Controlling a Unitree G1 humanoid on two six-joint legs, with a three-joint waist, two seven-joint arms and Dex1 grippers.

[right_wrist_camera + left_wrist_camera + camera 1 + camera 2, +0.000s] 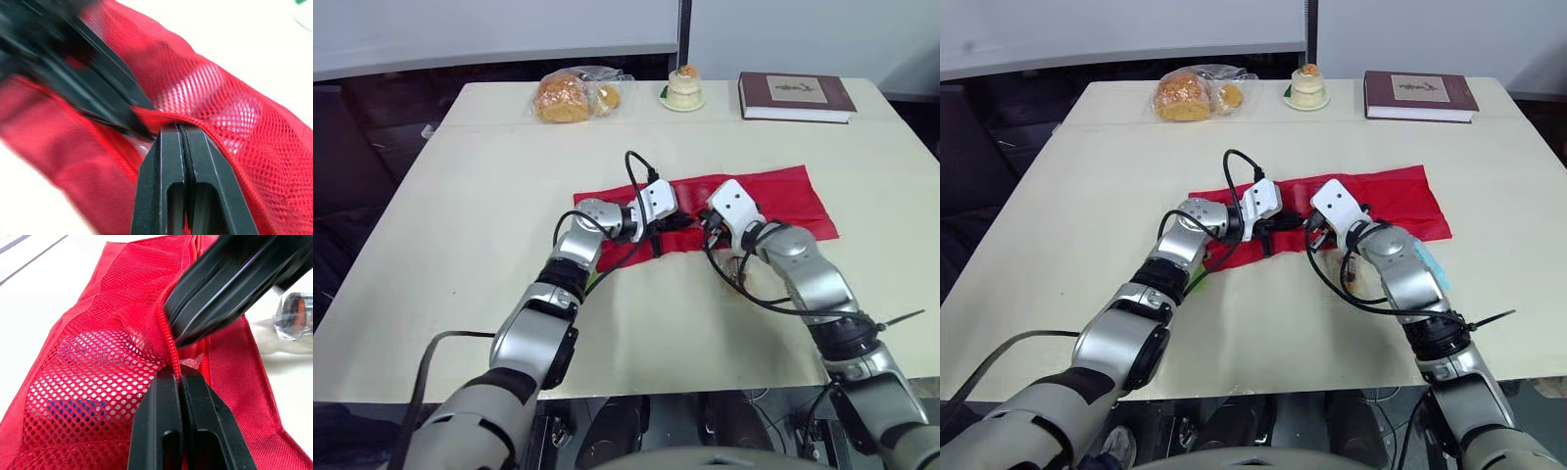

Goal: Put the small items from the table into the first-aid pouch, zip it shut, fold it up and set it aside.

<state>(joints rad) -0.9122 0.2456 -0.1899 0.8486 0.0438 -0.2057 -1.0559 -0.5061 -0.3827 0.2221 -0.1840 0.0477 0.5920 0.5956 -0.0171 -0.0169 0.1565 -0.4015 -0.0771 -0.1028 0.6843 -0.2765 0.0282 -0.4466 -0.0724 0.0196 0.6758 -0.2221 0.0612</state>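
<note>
Both arms were in at the red pouch point(783, 196), lying flat on the table point(460, 215): left gripper point(178, 374) pinched tight on the zipper point(168, 340), right gripper point(179, 128) clamped on the same seam close beside it. The left wrist view caught blue-and-white contents behind the pouch's mesh and a small wrapped packet point(293, 316) just beside the pouch. The head views added a book point(795, 96), bagged bread point(570, 96) and a little cake point(684, 88) well beyond the pouch

The first-aid pouch point(773, 201) lies at the middle of the desk point(480, 206); along the far edge, left to right: bagged bread point(570, 96), cake point(684, 87), book point(795, 97)
</note>
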